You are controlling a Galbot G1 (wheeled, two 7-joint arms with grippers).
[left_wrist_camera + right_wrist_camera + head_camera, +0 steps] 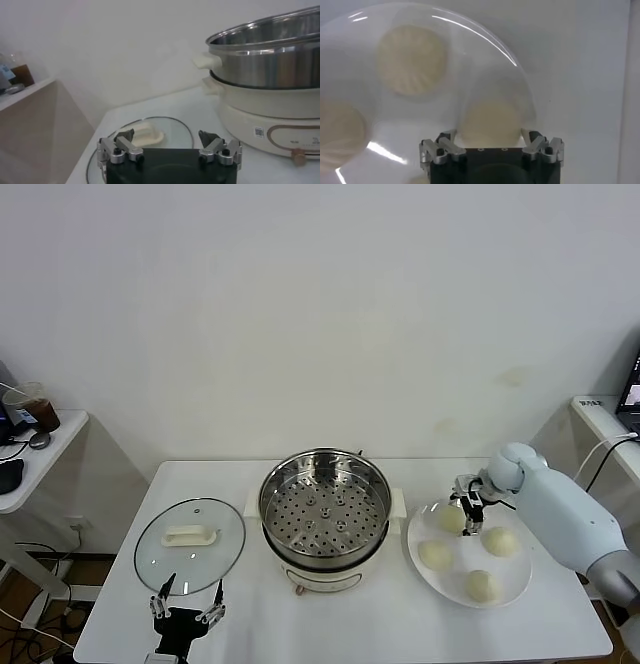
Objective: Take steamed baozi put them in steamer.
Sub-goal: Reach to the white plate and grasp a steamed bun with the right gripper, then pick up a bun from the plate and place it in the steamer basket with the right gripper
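Several pale steamed baozi lie on a white plate point(521, 569) at the table's right. My right gripper point(467, 520) is down over the baozi point(450, 519) nearest the steamer. In the right wrist view its jaws point(487, 134) stand open on either side of that baozi point(492, 120), close to its sides. Three more baozi point(412, 59) point(337, 130) lie farther along the plate. The steamer point(300, 519), a shiny steel basket with a perforated floor on a cream pot, stands at the table's middle with nothing in it. My left gripper point(187, 589) hangs open at the front left.
A round glass lid point(190, 542) with a white handle lies flat left of the steamer, just beyond the left gripper point(167, 135). The steamer's steel wall point(270, 65) rises beside it. A side desk point(40, 454) with a cup stands at the far left.
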